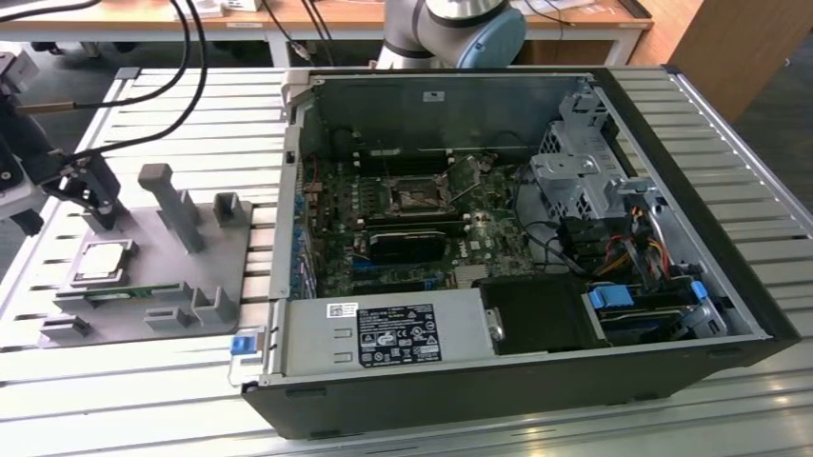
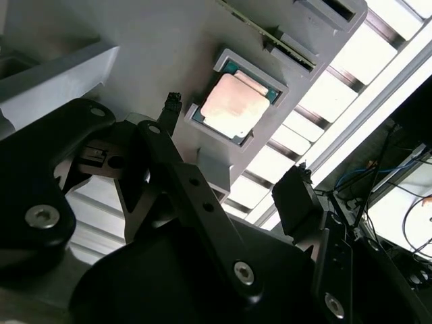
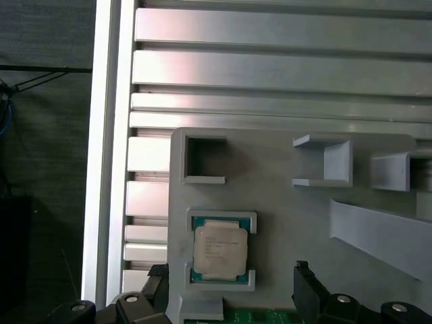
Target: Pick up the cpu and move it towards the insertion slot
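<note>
The cpu (image 1: pixel 102 262) lies flat in a square recess of the grey tray (image 1: pixel 190 276) at the exterior view's left, silvery top up. Both wrist views show the cpu (image 2: pixel 235 104) (image 3: pixel 219 248) seated between the recess corners. My gripper (image 1: pixel 102 217) hangs above it, open, with nothing held. Its black fingertips (image 2: pixel 297 196) stand apart on either side of the chip without touching it, and the gripper (image 3: pixel 233 287) sits over the chip's far edge. The insertion slot (image 1: pixel 413 195) is on the motherboard inside the open computer case, far from the gripper.
The tray has upright posts (image 1: pixel 171 205) beside the gripper and a green memory stick (image 1: pixel 109 293) along its front. The computer case (image 1: pixel 508 238) with drive cage, cables and power supply lies at the exterior view's right on a slatted metal table (image 1: pixel 152 400). The arm's base (image 1: pixel 458 29) stands behind.
</note>
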You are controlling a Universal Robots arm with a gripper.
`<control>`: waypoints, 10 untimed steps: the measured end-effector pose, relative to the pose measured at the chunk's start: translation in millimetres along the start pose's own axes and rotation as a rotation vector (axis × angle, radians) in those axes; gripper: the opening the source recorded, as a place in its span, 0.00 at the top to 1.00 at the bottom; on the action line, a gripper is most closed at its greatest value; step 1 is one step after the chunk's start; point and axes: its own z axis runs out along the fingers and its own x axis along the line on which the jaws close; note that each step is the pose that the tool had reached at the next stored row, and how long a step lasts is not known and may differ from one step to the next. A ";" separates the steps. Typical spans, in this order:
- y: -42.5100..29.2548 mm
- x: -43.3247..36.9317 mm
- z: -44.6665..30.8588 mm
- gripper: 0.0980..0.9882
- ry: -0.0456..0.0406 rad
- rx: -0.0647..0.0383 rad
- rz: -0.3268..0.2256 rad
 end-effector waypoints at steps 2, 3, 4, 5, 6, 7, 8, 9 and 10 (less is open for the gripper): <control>0.0 0.2 0.9 0.19 -0.0001 0.000 0.000; 0.0 0.3 1.3 0.19 -0.0001 0.000 0.000; 0.0 0.5 1.7 0.19 0.0000 0.000 0.000; -0.1 0.6 2.1 0.19 0.0000 0.000 0.000; -0.1 0.8 2.5 0.19 0.0000 0.000 0.000; -0.1 0.9 3.0 0.19 0.0000 0.000 0.000; -0.1 1.1 3.4 0.19 0.0000 0.000 0.000; -0.1 1.3 3.7 0.19 0.0000 0.000 0.000; -0.2 1.4 4.2 0.19 -0.0001 0.000 0.000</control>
